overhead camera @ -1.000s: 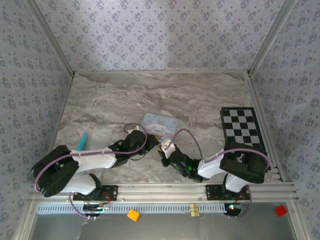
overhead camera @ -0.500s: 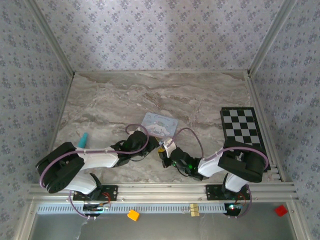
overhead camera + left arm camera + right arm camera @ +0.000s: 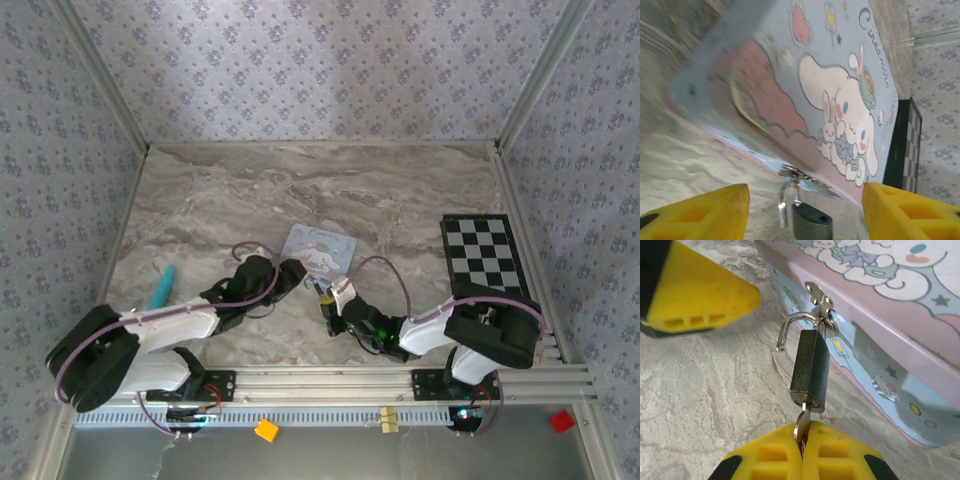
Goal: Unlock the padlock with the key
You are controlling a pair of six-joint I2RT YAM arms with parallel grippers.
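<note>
The small black padlock [image 3: 810,365] hangs by its pale shackle [image 3: 797,325] from the hasp [image 3: 822,302] of the light-blue cartoon case [image 3: 875,270]. One end of the shackle is sprung free of the lock body. The key [image 3: 802,424] sits in the keyhole at the lock's bottom, and my right gripper [image 3: 802,452] is shut on it. In the top view the padlock [image 3: 319,291] lies between both grippers at the case's [image 3: 320,246] near edge. My left gripper [image 3: 805,200] is open, its yellow fingers [image 3: 705,212] either side of the padlock [image 3: 811,222] without touching it.
A teal stick [image 3: 163,285] lies on the marble table [image 3: 300,190] at the left. A black-and-white checkerboard [image 3: 485,250] sits at the right. A yellow finger [image 3: 695,295] of the left gripper hovers close to the shackle's left side.
My left gripper has moved slightly to the left. The right gripper has stayed on the key, shifting only slightly.
</note>
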